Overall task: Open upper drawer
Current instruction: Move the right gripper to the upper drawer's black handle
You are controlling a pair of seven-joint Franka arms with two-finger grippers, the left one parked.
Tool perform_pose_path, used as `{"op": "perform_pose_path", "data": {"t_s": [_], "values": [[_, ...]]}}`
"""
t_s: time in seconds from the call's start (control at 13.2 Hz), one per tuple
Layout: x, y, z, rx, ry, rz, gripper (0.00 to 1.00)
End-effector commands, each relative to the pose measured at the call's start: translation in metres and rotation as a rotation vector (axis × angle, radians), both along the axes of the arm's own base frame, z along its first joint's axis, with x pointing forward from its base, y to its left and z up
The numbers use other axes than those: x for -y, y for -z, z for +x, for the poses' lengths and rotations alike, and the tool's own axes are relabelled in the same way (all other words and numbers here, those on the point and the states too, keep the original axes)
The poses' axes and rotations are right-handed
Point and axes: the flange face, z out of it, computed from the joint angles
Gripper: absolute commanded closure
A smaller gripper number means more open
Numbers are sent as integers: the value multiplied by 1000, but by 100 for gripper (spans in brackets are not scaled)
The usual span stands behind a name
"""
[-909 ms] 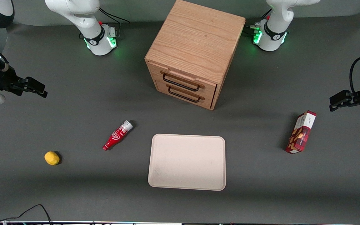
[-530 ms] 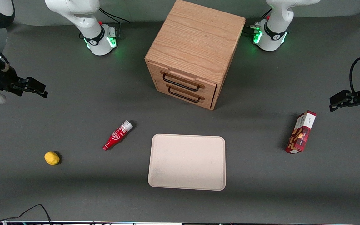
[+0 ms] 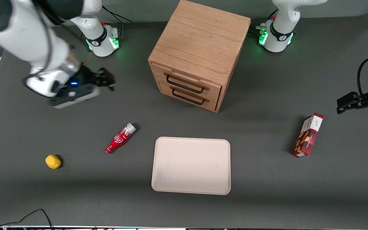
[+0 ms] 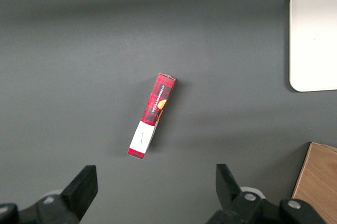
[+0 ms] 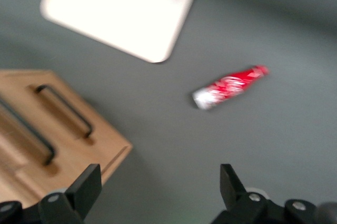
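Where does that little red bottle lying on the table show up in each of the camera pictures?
Front view: the red bottle lies on the table, nearer the camera than the open gripper, beside the beige tray.
Right wrist view: the bottle lies apart from the tray and the wooden cabinet.
Left wrist view: not in it; the red thing there is a snack box.
Shared landmark: the beige tray.
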Motion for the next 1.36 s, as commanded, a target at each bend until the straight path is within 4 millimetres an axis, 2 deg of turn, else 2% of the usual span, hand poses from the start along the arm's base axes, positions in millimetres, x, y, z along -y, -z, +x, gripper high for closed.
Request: {"op": "perform_pose_path", "data": {"t_s": [0.0,0.23,0.45,0.68,0.98,1.29], "values": [[-65,22,0,-26,-154,75,0],[-142,54,-29,45,-338,28,0],[-171,95,-40,30,-467,48,0],[-186,128,-46,38,-568,85,0],[-196,150,-47,50,-595,90,0],[-195,176,-45,85,-638,60,0]]}}
